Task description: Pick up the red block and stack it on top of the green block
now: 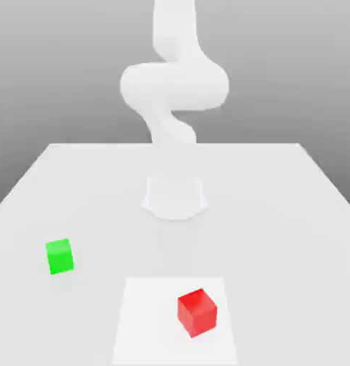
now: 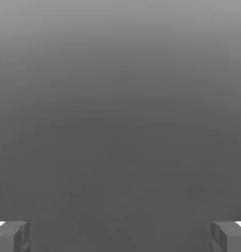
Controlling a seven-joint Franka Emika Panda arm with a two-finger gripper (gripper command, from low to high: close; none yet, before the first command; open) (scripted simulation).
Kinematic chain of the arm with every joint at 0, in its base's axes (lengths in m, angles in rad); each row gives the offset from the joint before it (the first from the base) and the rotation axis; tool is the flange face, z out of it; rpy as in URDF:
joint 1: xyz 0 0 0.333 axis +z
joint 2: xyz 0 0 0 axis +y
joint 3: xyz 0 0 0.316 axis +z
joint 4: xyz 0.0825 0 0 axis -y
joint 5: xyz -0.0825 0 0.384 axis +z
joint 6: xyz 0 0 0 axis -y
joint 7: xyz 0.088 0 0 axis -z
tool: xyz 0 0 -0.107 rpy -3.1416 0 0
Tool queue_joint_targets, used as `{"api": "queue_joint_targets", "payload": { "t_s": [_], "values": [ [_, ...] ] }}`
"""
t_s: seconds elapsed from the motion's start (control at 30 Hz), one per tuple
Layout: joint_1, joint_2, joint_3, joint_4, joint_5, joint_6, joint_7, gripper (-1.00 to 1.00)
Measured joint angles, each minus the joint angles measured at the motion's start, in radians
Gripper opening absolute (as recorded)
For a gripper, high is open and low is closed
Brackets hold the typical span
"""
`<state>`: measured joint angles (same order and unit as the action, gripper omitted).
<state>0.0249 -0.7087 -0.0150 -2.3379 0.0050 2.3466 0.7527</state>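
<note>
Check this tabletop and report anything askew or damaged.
Nothing looks damaged. The red block sits turned at an angle on the white square, out of line with its edges; the green block rests flat on the table.

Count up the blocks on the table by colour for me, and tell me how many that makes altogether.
Red block: 1
Green block: 1
Total: 2
</note>
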Motion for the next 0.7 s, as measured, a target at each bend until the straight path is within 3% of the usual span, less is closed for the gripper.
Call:
{"api": "queue_joint_targets", "payload": {
  "t_s": [0.7],
  "values": [
    [0.127, 0.767, -0.041, -0.316, 0.015, 0.393, -0.375, 0.00]
  ]
}}
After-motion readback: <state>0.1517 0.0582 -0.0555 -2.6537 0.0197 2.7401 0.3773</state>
